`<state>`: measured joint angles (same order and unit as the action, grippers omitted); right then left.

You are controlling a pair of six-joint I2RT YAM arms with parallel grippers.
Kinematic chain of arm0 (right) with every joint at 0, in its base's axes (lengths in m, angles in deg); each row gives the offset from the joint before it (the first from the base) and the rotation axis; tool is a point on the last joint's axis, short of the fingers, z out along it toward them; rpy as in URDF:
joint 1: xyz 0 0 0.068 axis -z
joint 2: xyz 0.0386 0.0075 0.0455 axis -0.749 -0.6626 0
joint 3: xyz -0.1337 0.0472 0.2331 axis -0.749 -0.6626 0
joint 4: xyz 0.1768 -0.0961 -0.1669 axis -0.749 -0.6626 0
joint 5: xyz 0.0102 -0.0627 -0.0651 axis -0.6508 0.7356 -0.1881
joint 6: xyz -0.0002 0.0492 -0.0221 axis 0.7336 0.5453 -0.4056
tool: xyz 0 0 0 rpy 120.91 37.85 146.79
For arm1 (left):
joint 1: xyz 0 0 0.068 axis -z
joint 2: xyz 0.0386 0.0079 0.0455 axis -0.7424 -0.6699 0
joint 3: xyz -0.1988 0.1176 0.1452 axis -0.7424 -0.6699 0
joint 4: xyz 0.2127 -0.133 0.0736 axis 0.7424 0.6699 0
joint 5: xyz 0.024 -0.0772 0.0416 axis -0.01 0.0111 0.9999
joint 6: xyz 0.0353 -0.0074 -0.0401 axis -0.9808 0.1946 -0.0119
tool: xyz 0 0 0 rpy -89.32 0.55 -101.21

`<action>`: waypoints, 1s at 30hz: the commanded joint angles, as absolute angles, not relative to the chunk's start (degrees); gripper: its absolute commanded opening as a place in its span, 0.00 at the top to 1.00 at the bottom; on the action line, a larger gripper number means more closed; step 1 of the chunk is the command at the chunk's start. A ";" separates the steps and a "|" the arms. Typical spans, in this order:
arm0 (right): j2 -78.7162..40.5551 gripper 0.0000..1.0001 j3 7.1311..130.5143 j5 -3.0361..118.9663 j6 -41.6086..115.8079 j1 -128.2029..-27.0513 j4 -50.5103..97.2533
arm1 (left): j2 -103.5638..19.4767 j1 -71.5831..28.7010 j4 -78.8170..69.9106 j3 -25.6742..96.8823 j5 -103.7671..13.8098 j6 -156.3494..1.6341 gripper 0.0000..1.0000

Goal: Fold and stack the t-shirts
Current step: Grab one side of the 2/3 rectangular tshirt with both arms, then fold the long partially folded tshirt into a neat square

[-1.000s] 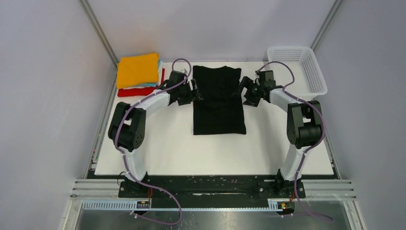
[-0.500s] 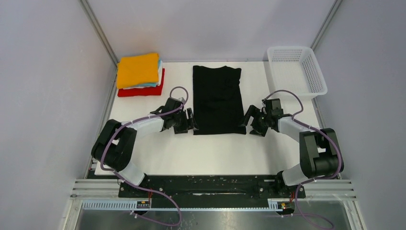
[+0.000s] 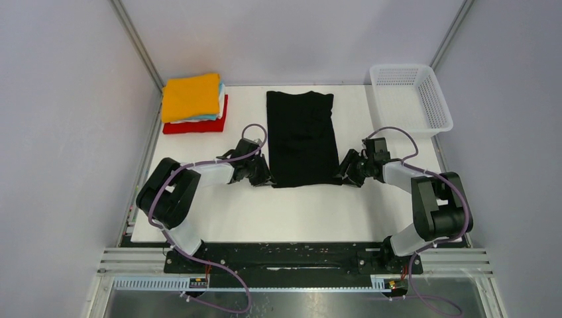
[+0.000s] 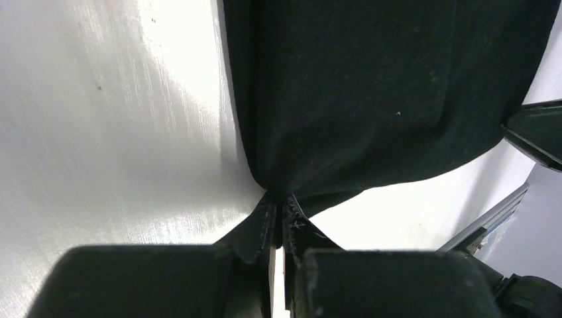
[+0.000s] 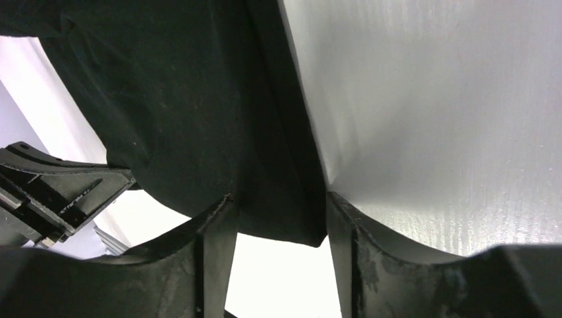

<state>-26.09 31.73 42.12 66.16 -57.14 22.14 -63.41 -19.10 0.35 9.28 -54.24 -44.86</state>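
A black t-shirt, folded to a long strip, lies flat mid-table. My left gripper is at its near left corner and, in the left wrist view, is shut on a pinch of the black cloth. My right gripper is at the near right corner. In the right wrist view its jaws stand apart, and the cloth corner lies between them without being pinched. A stack of folded t-shirts, orange on top and red at the bottom, sits at the back left.
A white mesh basket stands at the back right corner. Grey walls close in both sides of the table. The table's near edge runs along a metal rail by the arm bases.
Both arms came back from the shirt's middle to its near corners. The left gripper has shut on the cloth. The right jaws have narrowed around the other corner.
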 commanded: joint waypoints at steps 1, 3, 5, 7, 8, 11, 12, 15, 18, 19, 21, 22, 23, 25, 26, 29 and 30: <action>-28.68 0.46 30.62 44.64 66.21 -57.76 21.33 | -64.55 -18.69 0.14 8.92 -53.59 -44.82 1.00; -29.84 0.58 30.74 44.72 66.40 -57.73 22.02 | -64.76 -18.70 0.06 8.96 -53.61 -44.89 1.00; -30.81 0.69 30.99 43.61 66.66 -57.75 22.56 | -64.66 -18.67 0.05 8.96 -53.63 -44.90 1.00; -30.88 0.78 31.09 42.39 66.67 -57.87 22.18 | -64.28 -18.69 0.00 8.69 -53.63 -44.99 1.00; -30.27 0.82 30.91 42.05 66.63 -57.89 21.72 | -63.76 -18.69 -0.03 8.40 -53.78 -45.18 1.00; -26.54 0.93 28.96 41.96 66.35 -58.53 19.29 | -60.68 -18.12 -2.02 5.14 -55.26 -45.55 1.00; -24.77 0.95 27.92 41.99 65.85 -59.08 17.86 | -58.98 -17.66 -2.74 3.32 -55.43 -45.60 1.00; -18.55 0.97 24.28 43.36 64.15 -62.00 11.70 | -52.73 -16.22 -2.71 -3.09 -54.61 -45.18 1.00; -10.93 1.00 20.75 45.26 62.38 -65.89 3.28 | -44.73 -15.12 0.04 -9.32 -54.04 -44.41 1.00; -8.22 1.00 19.64 45.79 61.74 -67.81 0.08 | -41.70 -14.46 1.63 -11.13 -53.13 -44.01 1.00; -1.98 1.00 17.03 46.22 62.63 -70.83 -5.65 | -34.29 -11.88 6.70 -13.90 -50.78 -42.80 1.00; 1.47 1.00 15.61 45.21 63.63 -71.88 -7.78 | -30.64 -10.32 9.44 -15.05 -49.85 -41.82 1.00; 6.67 1.00 14.45 43.71 64.61 -72.66 -9.73 | -26.70 -8.40 12.45 -15.86 -48.92 -40.50 1.00; 14.84 1.00 13.41 42.36 67.16 -73.94 -15.87 | -18.18 -4.61 16.85 -17.43 -47.74 -37.41 1.00; 19.14 1.00 13.33 42.06 68.36 -74.20 -18.31 | -13.81 -2.59 18.60 -18.08 -46.81 -36.05 1.00; 28.78 1.00 14.20 40.42 69.86 -74.38 -23.94 | -2.50 0.50 22.43 -19.14 -46.93 -33.96 1.00; 30.92 1.00 14.68 39.10 69.95 -74.39 -24.76 | 0.33 0.82 23.40 -18.79 -47.50 -33.83 1.00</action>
